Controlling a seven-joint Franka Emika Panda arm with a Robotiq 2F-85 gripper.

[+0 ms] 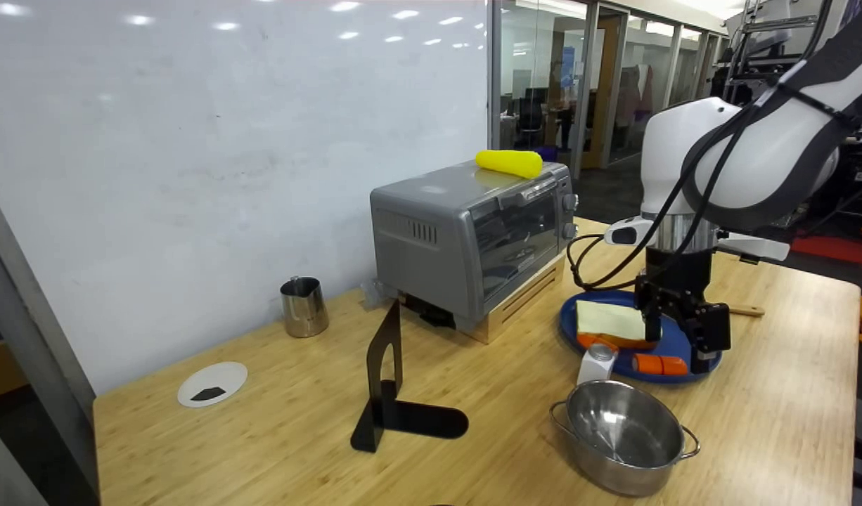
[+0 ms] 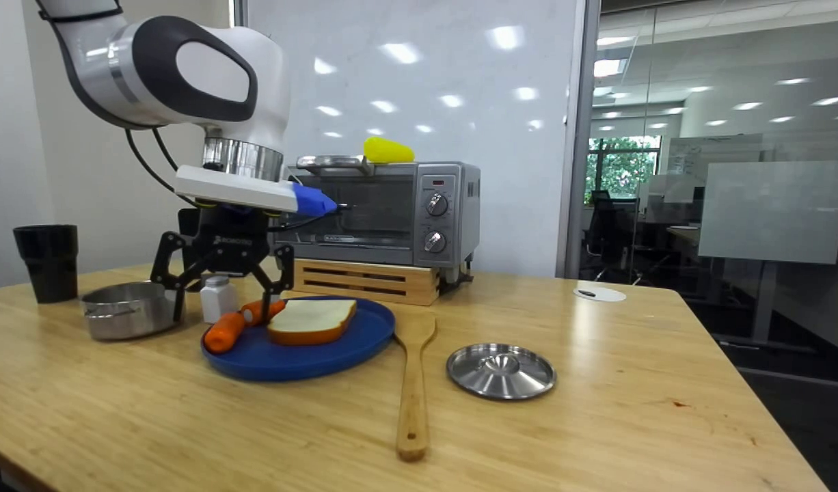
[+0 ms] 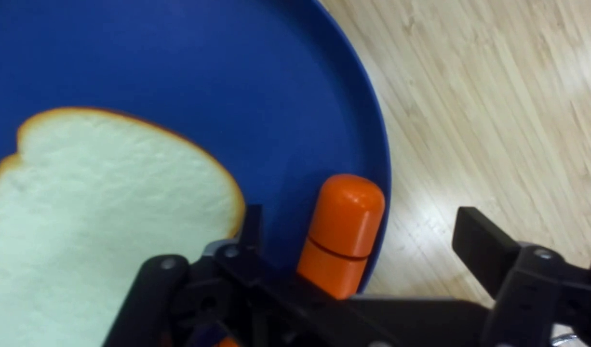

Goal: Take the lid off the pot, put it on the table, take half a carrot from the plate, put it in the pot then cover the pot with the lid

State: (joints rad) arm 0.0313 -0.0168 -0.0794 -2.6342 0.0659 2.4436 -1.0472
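Pointing downward with jaws set wide, my tool (image 2: 222, 314) has one half carrot (image 3: 346, 224) near and below it on the plate (image 3: 276, 106), the pot (image 2: 122, 322) nearby and the lid (image 2: 501, 372) well apart.

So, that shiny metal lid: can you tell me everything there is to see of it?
The lid, seen in an exterior view, is a round, silvery disc that looks like polished metal, with bright and dark reflections across it. A small rounded knob of the same finish stands at its centre. It lies flat on the table, knob up, its underside hidden. The wooden spatula is beside it but apart; only the table appears to touch it.
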